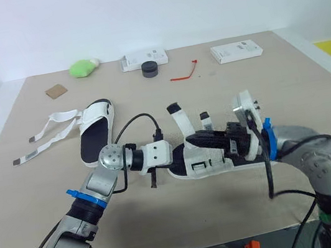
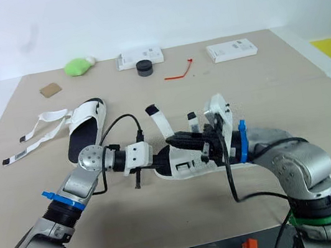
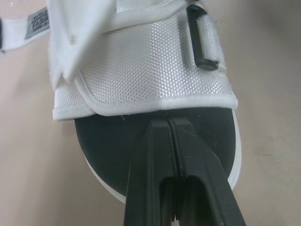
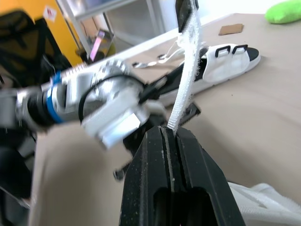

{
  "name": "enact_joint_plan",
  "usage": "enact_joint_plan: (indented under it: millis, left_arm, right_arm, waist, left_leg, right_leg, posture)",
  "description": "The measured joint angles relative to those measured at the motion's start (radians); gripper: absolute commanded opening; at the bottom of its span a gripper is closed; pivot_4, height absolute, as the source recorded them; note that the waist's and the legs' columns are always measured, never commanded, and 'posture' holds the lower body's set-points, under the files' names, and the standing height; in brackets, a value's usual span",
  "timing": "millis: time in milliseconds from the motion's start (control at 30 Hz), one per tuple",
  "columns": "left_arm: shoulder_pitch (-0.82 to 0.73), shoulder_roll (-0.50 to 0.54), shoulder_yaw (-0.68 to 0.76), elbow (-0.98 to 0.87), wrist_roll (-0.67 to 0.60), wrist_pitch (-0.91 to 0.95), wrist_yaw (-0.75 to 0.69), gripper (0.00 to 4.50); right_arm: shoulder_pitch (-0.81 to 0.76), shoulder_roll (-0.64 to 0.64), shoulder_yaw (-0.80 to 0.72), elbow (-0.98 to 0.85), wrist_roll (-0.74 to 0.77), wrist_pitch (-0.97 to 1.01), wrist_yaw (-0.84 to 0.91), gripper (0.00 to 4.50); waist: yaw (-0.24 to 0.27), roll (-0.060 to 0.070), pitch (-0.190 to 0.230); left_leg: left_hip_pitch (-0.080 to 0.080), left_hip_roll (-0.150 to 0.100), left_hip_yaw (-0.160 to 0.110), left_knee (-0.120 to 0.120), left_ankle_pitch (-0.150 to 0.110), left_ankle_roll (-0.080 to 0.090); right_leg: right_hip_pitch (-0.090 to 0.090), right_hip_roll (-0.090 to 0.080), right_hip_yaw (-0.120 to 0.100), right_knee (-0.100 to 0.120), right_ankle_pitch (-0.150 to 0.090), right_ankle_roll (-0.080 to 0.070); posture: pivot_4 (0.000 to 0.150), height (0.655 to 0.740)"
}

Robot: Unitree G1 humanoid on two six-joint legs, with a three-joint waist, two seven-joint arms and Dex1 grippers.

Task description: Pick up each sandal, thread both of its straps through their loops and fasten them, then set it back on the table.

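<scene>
A white sandal with a black insole [image 1: 206, 160] sits low over the table's middle, between my two grippers. My left gripper [image 3: 170, 123] is shut. Its tips lie over the black insole [image 3: 117, 141], right at the rim of the white upper [image 3: 150, 66]. I cannot tell whether they pinch that rim. My right gripper [image 4: 170, 133] is shut on a white strap [image 4: 186, 80] of this sandal, which rises upright from the fingertips to a black end [image 1: 173, 107]. A second strap [image 1: 205, 119] stands beside it. The other sandal [image 1: 97, 131] lies at the left with its straps [image 1: 45, 140] spread loose.
Along the far edge of the table lie a green object [image 1: 83, 67], a white box [image 1: 144, 59], a black round piece [image 1: 149, 68], a red tie [image 1: 184, 74] and another white box [image 1: 236, 50]. A brown card [image 1: 56, 91] lies at the far left.
</scene>
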Motion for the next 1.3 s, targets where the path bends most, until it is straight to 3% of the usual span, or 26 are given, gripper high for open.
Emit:
enact_joint_plan:
  millis: [133,267,367,500,600,700,800,867,1067,1200,1300]
  left_arm:
    - [-0.003,-0.003,-0.006,0.002,0.0,0.0,-0.006,0.0]
    - [-0.004,-0.003,-0.005,0.009,0.0,0.0,-0.007,0.0]
    - [-0.007,-0.003,-0.006,0.012,0.0,0.002,-0.008,0.0]
    - [-0.008,-0.003,-0.005,0.017,0.0,0.009,-0.008,0.0]
    - [-0.008,-0.002,-0.004,0.017,0.0,0.01,-0.008,0.0]
    - [-0.007,-0.002,-0.006,0.015,0.0,0.011,-0.008,0.0]
    - [-0.005,-0.002,-0.007,0.012,0.0,0.01,-0.008,0.0]
    - [-0.005,-0.002,-0.008,0.008,0.0,0.01,-0.008,0.0]
    - [-0.005,-0.002,-0.015,0.007,0.0,0.01,-0.009,0.0]
    - [-0.005,0.001,-0.018,0.006,0.0,0.01,-0.015,0.0]
    - [-0.003,-0.001,-0.022,-0.002,-0.001,0.01,-0.021,0.0]
  right_arm:
    - [0.025,-0.053,0.076,-0.008,-0.101,-0.159,0.069,0.06]
    - [0.019,-0.099,0.239,0.056,-0.351,-0.441,0.113,0.06]
    - [-0.001,-0.111,0.325,0.177,-0.557,-0.781,0.126,0.06]
    - [-0.035,-0.127,0.371,0.318,-0.72,-1.191,0.118,0.06]
    - [-0.078,-0.141,0.394,0.457,-0.812,-1.483,0.086,1.07]
    - [-0.112,-0.161,0.394,0.538,-0.827,-1.635,0.057,2.34]
    - [-0.119,-0.177,0.397,0.549,-0.825,-1.674,0.057,3.83]
    - [-0.126,-0.185,0.397,0.54,-0.818,-1.665,0.058,4.41]
    - [-0.197,-0.266,0.387,0.523,-0.702,-1.442,0.148,4.41]
    - [-0.323,-0.362,0.289,0.572,-0.666,-1.366,0.187,4.41]
    - [-0.294,-0.43,0.222,0.506,-0.543,-1.13,0.235,4.41]
  waist:
    - [-0.004,0.0,0.0]
    - [-0.004,-0.001,0.0]
    - [-0.004,-0.001,0.0]
    - [-0.004,-0.004,0.001]
    - [-0.004,-0.005,0.001]
    - [-0.003,-0.006,0.001]
    - [-0.002,-0.006,0.0]
    - [-0.001,-0.007,0.0]
    - [-0.001,-0.006,0.001]
    - [-0.001,-0.006,0.001]
    - [0.001,-0.006,0.001]
  left_leg:
    - [0.002,0.0,0.0,-0.001,0.0,0.0]
    - [0.004,0.001,0.0,-0.002,0.0,0.0]
    - [0.005,0.001,0.002,-0.002,0.0,0.0]
    - [0.01,0.001,0.003,-0.002,0.0,0.0]
    - [0.011,0.001,0.005,-0.002,0.001,-0.001]
    - [0.013,0.001,0.006,-0.001,0.001,-0.002]
    - [0.013,0.0,0.007,-0.001,0.001,-0.002]
    - [0.013,0.0,0.007,-0.001,0.001,-0.002]
    - [0.013,0.0,0.01,0.001,0.001,-0.002]
    - [0.013,0.0,0.01,0.001,0.001,-0.002]
    - [0.013,0.0,0.009,-0.003,0.001,-0.002]
  right_leg:
    - [0.0,0.001,0.001,0.0,0.0,-0.001]
    - [0.001,0.002,0.001,0.0,0.0,-0.002]
    - [0.002,0.002,0.002,0.0,0.0,-0.002]
    - [0.006,0.002,0.003,0.0,-0.001,-0.005]
    - [0.007,0.002,0.005,0.0,0.0,-0.006]
    - [0.009,0.001,0.008,0.0,0.0,-0.005]
    - [0.009,0.001,0.009,0.0,0.0,-0.005]
    - [0.01,0.001,0.01,0.0,0.0,-0.005]
    - [0.01,-0.001,0.012,0.0,0.002,-0.004]
    - [0.01,-0.001,0.012,0.0,0.001,-0.004]
    - [0.009,-0.001,0.011,0.0,-0.001,-0.005]
  posture:
    - [0.15,0.74]
    - [0.15,0.74]
    - [0.15,0.74]
    - [0.15,0.74]
    - [0.15,0.74]
    - [0.15,0.74]
    - [0.15,0.74]
    - [0.15,0.74]
    - [0.15,0.74]
    - [0.15,0.74]
    - [0.15,0.74]
